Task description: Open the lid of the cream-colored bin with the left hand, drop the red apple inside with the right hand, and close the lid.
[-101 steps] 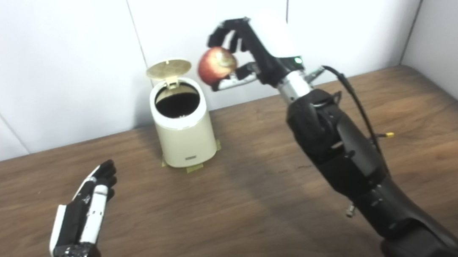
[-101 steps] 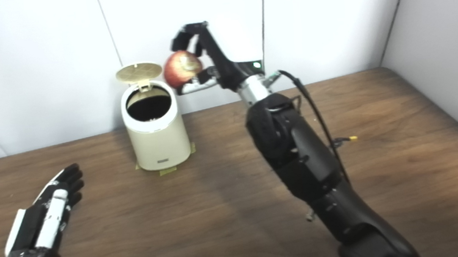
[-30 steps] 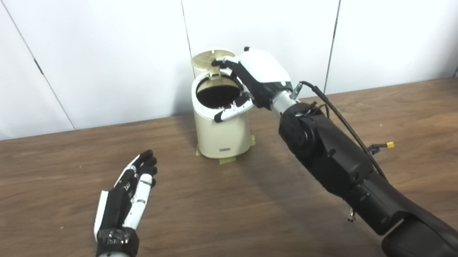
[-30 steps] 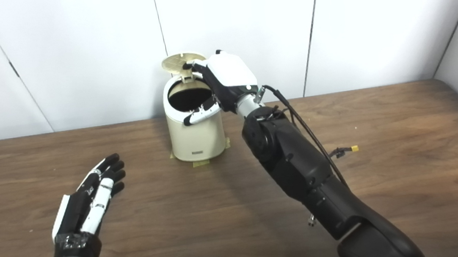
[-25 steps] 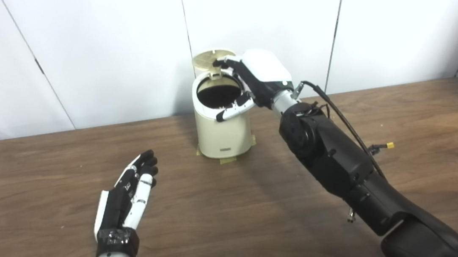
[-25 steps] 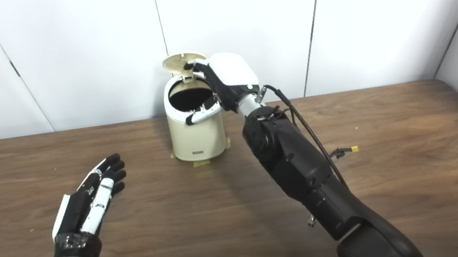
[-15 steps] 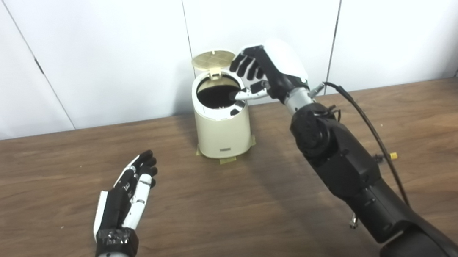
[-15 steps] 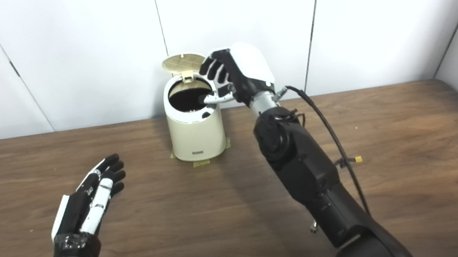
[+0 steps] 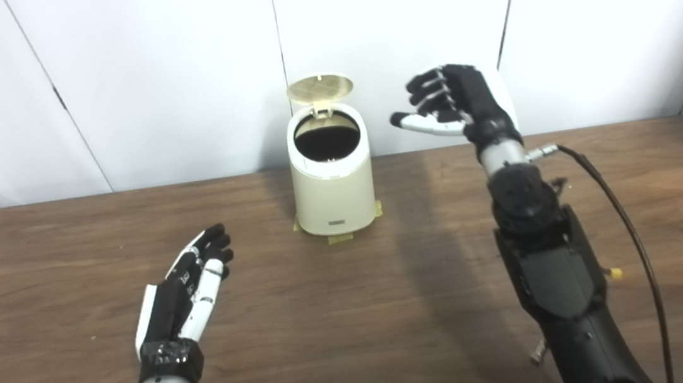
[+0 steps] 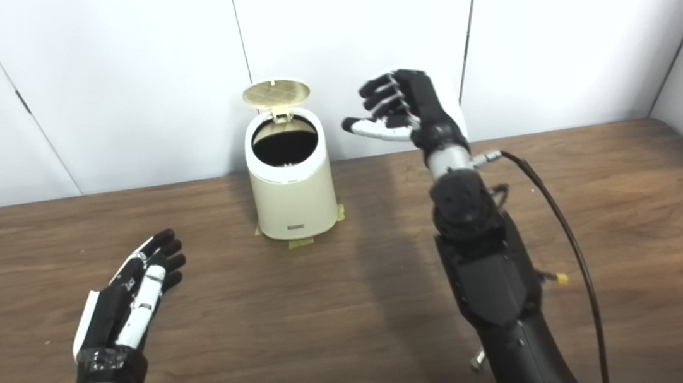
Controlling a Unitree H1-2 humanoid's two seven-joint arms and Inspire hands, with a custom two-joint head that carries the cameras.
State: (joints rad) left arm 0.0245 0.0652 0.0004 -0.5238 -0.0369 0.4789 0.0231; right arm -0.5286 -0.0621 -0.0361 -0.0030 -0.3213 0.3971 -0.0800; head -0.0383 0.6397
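The cream-colored bin (image 9: 333, 186) stands at the back middle of the wooden table, its round lid (image 9: 319, 87) tipped up behind a dark mouth. No apple shows in either view; the bin's inside is too dark to see into. My right hand (image 9: 452, 98) is raised to the right of the bin, well clear of it, fingers loosely curled and holding nothing. My left hand (image 9: 184, 293) hovers well above the table at the front left, flat and open, far from the bin.
Yellow tape tabs (image 9: 341, 237) stick out under the bin's base. A black cable (image 9: 633, 249) runs along my right forearm. White wall panels stand close behind the bin. The table (image 9: 357, 342) reaches the wall at the right.
My right hand held the apple above the bin, reached over the mouth, then drew back right and down with nothing in it. The apple is gone from view. The camera shifted early on.
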